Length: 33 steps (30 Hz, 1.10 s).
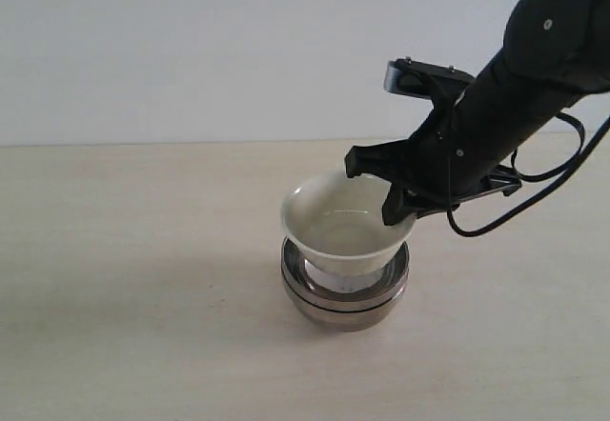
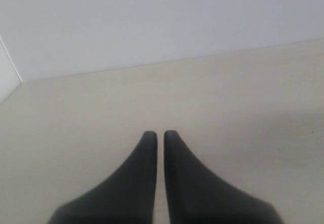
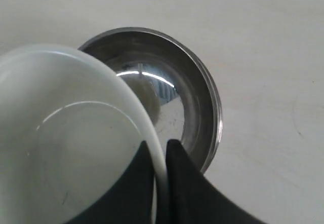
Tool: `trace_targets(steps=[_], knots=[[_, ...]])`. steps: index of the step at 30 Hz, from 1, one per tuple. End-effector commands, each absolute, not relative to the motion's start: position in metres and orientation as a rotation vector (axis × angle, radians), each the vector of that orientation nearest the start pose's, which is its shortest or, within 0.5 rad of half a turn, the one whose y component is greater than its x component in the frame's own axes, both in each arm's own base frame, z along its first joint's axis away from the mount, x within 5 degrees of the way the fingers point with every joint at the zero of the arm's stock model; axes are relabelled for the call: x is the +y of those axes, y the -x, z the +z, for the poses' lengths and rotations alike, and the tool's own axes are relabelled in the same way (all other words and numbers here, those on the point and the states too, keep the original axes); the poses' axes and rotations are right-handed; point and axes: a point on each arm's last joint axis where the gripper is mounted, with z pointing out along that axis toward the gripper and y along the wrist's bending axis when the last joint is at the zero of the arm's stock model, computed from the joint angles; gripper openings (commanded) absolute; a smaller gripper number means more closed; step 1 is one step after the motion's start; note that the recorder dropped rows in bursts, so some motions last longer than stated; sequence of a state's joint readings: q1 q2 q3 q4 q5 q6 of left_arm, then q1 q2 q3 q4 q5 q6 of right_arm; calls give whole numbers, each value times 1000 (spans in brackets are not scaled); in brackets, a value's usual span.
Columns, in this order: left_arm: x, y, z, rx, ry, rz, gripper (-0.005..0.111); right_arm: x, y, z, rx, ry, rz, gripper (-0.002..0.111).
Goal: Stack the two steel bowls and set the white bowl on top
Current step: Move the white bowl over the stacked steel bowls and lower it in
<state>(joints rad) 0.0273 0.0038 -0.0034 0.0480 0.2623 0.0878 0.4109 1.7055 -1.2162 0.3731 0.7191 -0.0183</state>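
Two steel bowls (image 1: 344, 292) stand nested one in the other in the middle of the table; the upper one's shiny inside (image 3: 172, 89) shows in the right wrist view. The white bowl (image 1: 335, 223) hangs above the stack, tilted a little. My right gripper (image 1: 398, 202) is shut on its right rim, one finger inside and one outside (image 3: 160, 150). I cannot tell whether the white bowl (image 3: 66, 133) touches the steel. My left gripper (image 2: 160, 135) is shut with nothing in it, over bare table, out of the exterior view.
The pale wooden table (image 1: 133, 250) runs to a white wall (image 1: 191, 40) at the back. The right arm (image 1: 534, 69) and its cable reach in from the upper right.
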Motion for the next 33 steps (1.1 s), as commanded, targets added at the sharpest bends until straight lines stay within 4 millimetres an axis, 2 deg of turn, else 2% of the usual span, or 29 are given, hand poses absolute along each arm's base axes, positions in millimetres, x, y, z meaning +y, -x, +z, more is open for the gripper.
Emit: trace_targets(steps=[1, 7, 15, 25, 33], knots=[[3, -55, 190, 1739, -69, 118, 4, 159, -317, 242, 2654, 268, 542, 0], [3, -55, 190, 1739, -69, 118, 4, 159, -321, 244, 2615, 240, 549, 0], [3, -55, 190, 1741, -69, 118, 4, 148, -326, 244, 2611, 212, 538, 0], [3, -55, 190, 1741, -69, 118, 4, 149, -328, 246, 2586, 198, 544, 0], [3, -55, 190, 1741, -69, 118, 4, 152, -334, 230, 2615, 203, 554, 0]])
